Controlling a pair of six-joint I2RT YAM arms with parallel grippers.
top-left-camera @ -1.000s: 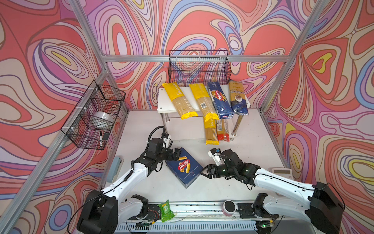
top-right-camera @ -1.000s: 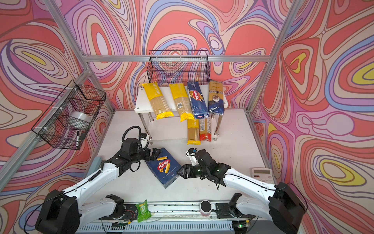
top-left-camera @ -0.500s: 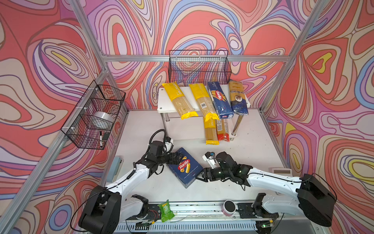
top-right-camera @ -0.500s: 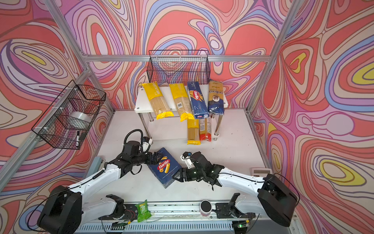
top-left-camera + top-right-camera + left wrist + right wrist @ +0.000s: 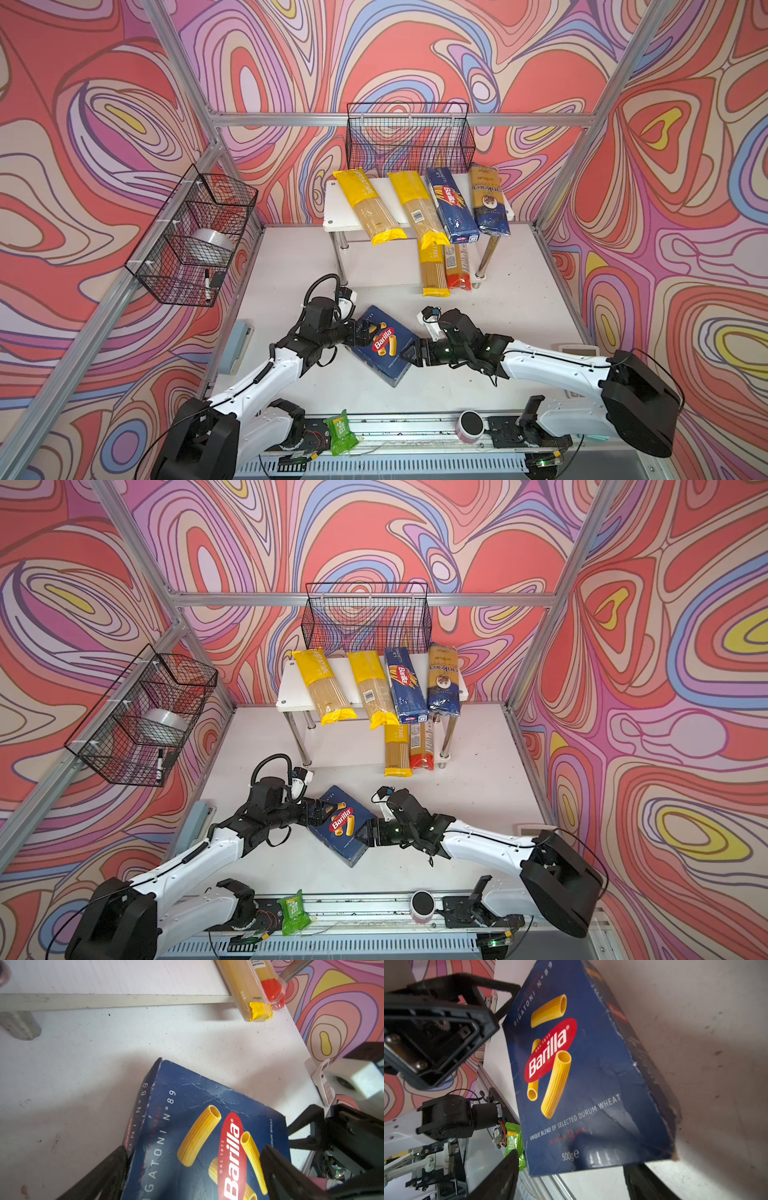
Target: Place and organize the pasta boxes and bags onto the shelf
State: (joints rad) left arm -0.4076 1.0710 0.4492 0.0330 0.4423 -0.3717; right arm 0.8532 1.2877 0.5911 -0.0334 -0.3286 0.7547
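Tabletop [image 5: 291, 266]: white, scuffed; shelf [image 5: 485, 255] at 12 o'clock, rigatoni box [image 5: 382, 345] tilted near centre.
Top board [image 5: 332, 208]: from 9 to 3 o'clock, yellow-ended bag [image 5: 368, 205], second yellow-ended bag [image 5: 417, 212], spaghetti box [image 5: 451, 205], dark blue bag [image 5: 489, 199].
Lower board [image 5: 374, 266]: third yellow-ended bag [image 5: 434, 270] touching red-ended bag [image 5: 457, 266], both overhanging toward 6 o'clock.

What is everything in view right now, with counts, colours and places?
shelf: one, white with chrome legs, back of the table.
rigatoni box: one, dark blue, on the table before the shelf.
spaghetti box: one, dark blue, top board.
yellow-ended bags: three; two on the top board, one on the lower.
red-ended bag: one, lower board, beside the yellow one.
blue bag: one, dark blue with gold top, top board's right end.
wire baskets: two, black, back and left walls; left one holds a tape roll and marker.
green packet: one, front rail.
calculator: one, white, table's right edge.
left gripper: black, straddling the box's corner; grip unclear.
right gripper: black, jaws open at the box's opposite edge.
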